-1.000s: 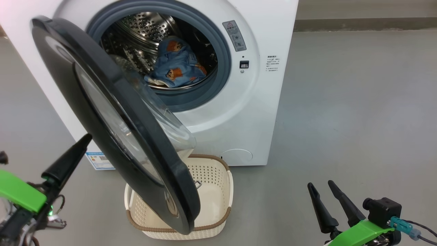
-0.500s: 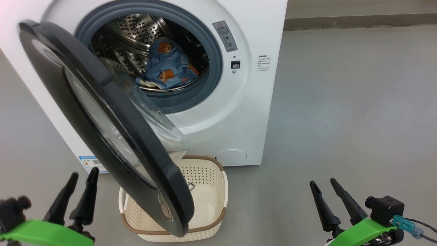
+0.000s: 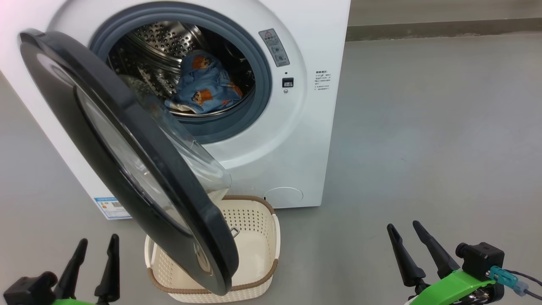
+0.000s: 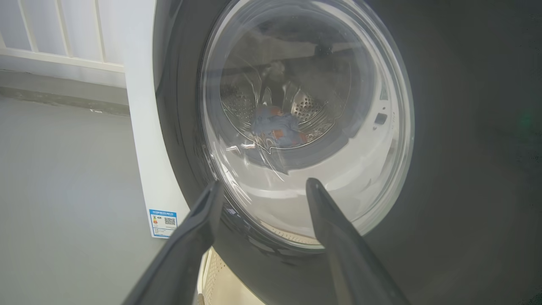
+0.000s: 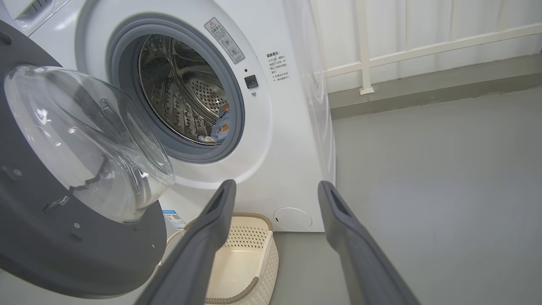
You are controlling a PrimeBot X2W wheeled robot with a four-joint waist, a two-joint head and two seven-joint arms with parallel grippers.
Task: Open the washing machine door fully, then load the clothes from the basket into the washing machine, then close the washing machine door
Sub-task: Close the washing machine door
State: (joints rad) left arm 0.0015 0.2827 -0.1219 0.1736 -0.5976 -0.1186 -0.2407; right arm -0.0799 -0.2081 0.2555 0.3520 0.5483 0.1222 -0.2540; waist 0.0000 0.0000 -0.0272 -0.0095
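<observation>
Light blue fabric clothes (image 3: pixel 203 87) with orange-brown cartoon prints lie bunched, with a cream edge showing beneath them, low in the perforated steel drum (image 3: pixel 169 38), so the loading step looks done. The grey rubber seal (image 3: pixel 263 72) rings them in the front of the big white washing machine (image 3: pixel 296 140). The round washing machine door (image 3: pixel 123 123), glossy black at the rim with a bulging clear glass bowl, hangs swung out on its left-hand hinge, probably left wide to keep the mouth free. Its lower edge overhangs the small cream perforated plastic basket (image 3: pixel 271 237) with the brown woven-look rim, which stands on the grey floor (image 3: pixel 423 127) just in front of the machine. What shows of the basket's inside is bare, though the door hides its left part. Both tools sit low and apart from everything, fingers spread and holding nothing. The left tool (image 3: pixel 98 238) faces the door's outer side, well placed to push it closed; the right tool (image 3: pixel 403 224) waits off to the right.
</observation>
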